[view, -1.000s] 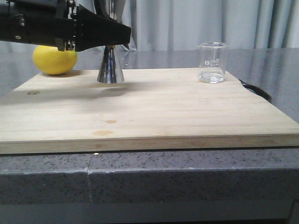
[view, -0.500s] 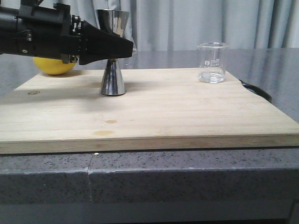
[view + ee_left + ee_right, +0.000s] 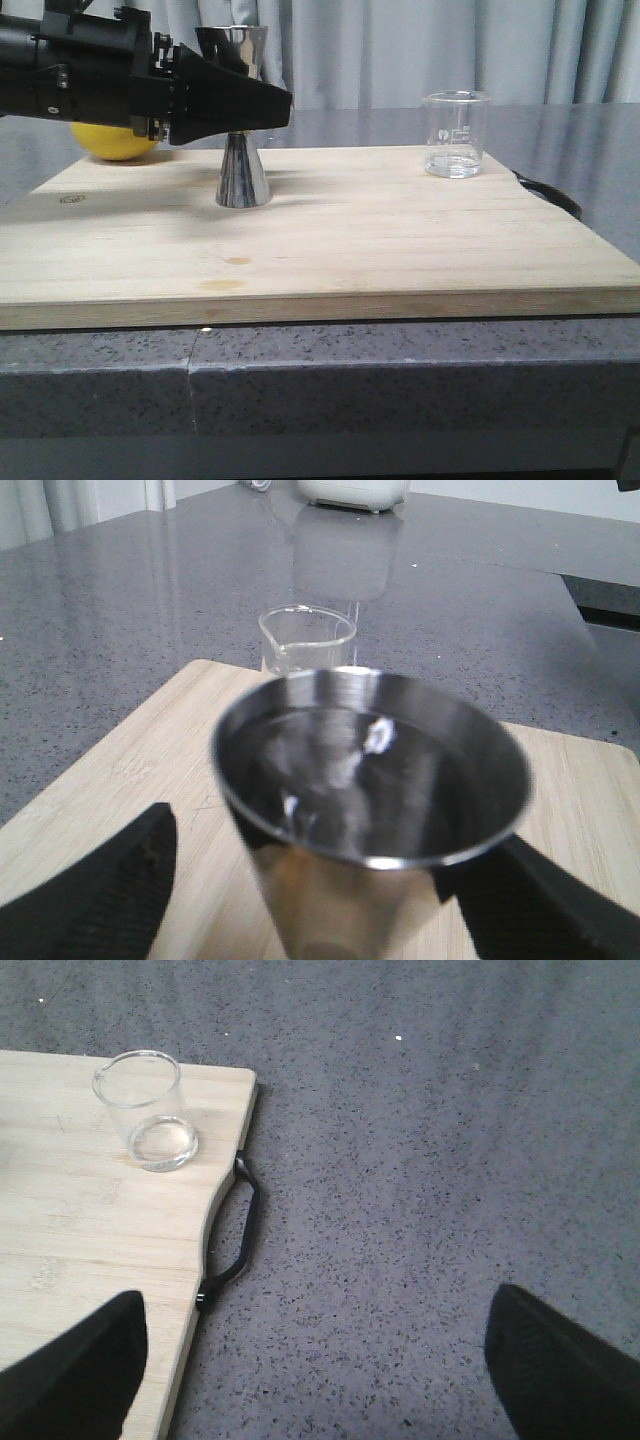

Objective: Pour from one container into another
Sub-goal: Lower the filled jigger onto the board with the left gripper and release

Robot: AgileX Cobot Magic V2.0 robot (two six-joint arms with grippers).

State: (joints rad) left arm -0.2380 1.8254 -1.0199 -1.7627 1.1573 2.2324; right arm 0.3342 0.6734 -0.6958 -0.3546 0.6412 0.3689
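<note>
The left pincer (image 3: 262, 105), spread around the steel jigger (image 3: 241, 120), has advanced; glass beaker (image 3: 455, 134) beyond waits untouched.

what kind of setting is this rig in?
Likely a kitchen or home-bar counter mock-up. A wooden cutting board lies on a speckled grey stone countertop, with a lemon, a steel jigger and a small glass beaker on it. Curtains hang behind.
</note>
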